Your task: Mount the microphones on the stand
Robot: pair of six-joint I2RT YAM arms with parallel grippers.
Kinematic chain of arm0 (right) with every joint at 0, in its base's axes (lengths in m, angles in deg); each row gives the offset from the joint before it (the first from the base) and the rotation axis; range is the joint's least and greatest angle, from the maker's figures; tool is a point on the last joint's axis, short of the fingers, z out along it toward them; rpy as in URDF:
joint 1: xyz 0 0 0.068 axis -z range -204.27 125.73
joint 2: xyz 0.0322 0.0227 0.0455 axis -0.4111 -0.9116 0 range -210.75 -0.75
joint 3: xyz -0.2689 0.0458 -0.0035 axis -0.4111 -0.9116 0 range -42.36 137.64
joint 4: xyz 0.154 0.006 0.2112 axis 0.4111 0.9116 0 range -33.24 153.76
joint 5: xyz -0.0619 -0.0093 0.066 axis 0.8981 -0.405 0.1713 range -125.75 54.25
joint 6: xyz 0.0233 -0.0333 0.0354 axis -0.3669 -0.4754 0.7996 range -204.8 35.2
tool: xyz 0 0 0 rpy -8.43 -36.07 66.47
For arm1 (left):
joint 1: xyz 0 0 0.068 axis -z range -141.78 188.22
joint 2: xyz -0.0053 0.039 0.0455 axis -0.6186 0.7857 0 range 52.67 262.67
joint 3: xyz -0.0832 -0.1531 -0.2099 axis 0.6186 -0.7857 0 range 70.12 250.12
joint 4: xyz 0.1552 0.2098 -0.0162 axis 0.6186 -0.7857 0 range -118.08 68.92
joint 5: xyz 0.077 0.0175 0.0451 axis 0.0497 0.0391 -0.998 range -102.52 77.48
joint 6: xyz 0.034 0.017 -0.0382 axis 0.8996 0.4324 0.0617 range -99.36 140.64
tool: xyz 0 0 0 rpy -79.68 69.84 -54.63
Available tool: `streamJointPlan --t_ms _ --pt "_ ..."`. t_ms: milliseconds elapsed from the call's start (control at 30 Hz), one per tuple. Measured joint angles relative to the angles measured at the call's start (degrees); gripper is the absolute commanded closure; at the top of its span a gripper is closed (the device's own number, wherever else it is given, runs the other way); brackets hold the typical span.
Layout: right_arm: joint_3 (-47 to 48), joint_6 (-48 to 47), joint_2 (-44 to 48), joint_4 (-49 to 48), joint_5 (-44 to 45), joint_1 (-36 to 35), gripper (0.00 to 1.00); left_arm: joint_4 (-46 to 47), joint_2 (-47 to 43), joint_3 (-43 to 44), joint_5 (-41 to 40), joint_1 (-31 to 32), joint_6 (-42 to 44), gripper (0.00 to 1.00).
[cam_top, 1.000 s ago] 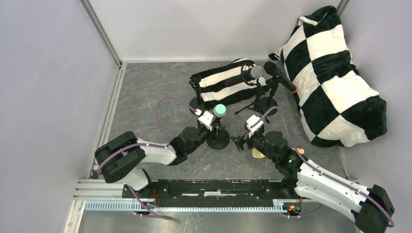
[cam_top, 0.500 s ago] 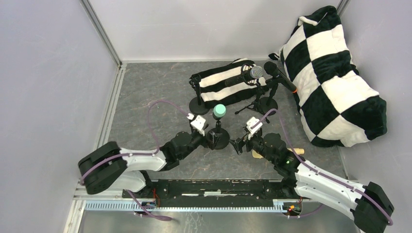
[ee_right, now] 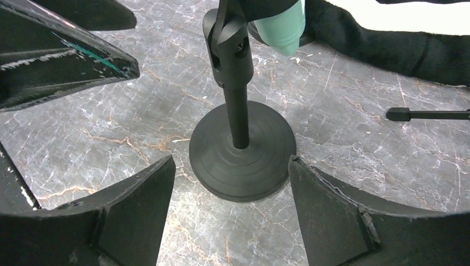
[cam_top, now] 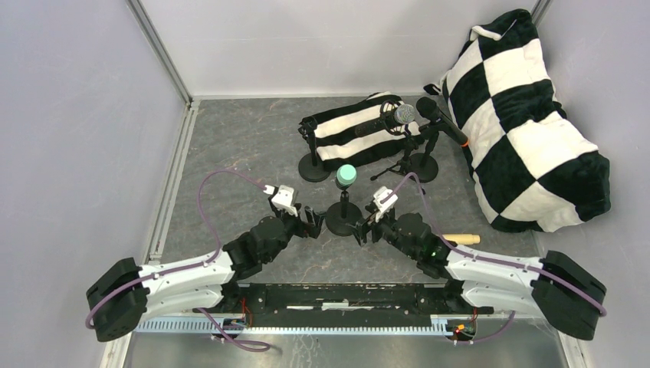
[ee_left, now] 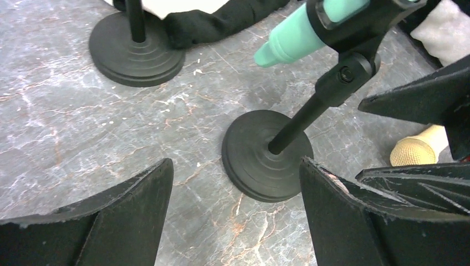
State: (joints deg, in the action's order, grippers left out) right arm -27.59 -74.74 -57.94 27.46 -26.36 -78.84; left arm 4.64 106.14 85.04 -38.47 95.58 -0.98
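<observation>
Left hand [ee_left: 235, 166]: open, empty; stand [ee_left: 266, 155] just ahead.
Right hand [ee_right: 231, 163]: open, empty; same stand ahead.
Green mic [cam_top: 346, 175]: clipped above both hands.
Yellow mic [cam_top: 458, 239]: behind Right hand.

The counter [ee_left: 83, 127] looks like matt grey veined stone. The stand base [ee_left: 260, 160] is matt black with ringed grooves, the green microphone [ee_left: 294, 36] smooth plastic. The checkered cushion [cam_top: 529, 115] is plush cloth.

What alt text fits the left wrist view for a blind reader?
A mint microphone sits clipped in a black stand on a grey marbled table, framed by the open left gripper. A second stand base is upper left; a cream microphone shows at right.
</observation>
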Motion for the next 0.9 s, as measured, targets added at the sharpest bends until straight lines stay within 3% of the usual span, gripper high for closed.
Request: streamJointPlan --t_ms 500,767,900 --pt "4.11 -0.35 -17.66 -15.69 9.64 -3.08 0.26 -7.78 -7.91 -2.19 -5.77 0.0 -3.28 0.06" --pt "9.35 -1.22 -24.59 -18.67 10.54 -3.08 0.43 -9.73 -10.56 -2.47 -6.93 0.0 -4.52 0.05" --pt "10.84 -1.6 -27.17 -18.82 11.32 -3.08 0.57 -10.27 -12.31 -3.04 -6.99 0.0 -4.72 0.05"
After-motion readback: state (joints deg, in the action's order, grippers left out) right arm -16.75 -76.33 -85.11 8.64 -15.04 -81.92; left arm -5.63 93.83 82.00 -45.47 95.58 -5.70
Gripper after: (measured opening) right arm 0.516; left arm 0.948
